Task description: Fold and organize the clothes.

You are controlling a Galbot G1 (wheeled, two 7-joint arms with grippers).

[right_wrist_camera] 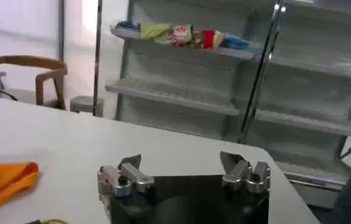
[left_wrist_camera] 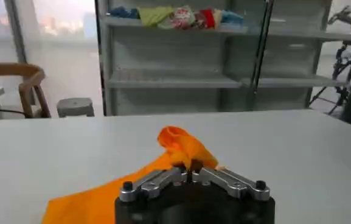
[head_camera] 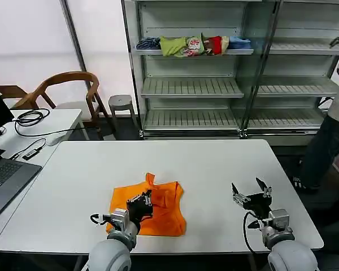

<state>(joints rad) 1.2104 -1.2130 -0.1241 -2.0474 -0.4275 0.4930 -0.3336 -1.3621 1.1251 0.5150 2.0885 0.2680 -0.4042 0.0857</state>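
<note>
On the smooth white table (head_camera: 214, 164), near its front edge, lies the soft orange T-shirt (head_camera: 164, 212), crumpled and roughly square. The left gripper (head_camera: 142, 202) pinches its bunched fabric; the right gripper (head_camera: 251, 192) hovers well apart, fingers spread.

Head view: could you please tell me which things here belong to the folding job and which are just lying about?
Job:
- orange T-shirt, on the table
- left gripper, shut on the T-shirt
- right gripper, open, hovering beside it

Lying about:
- garment heap on the shelf
- laptop
- cables
- chair
- stool
</note>
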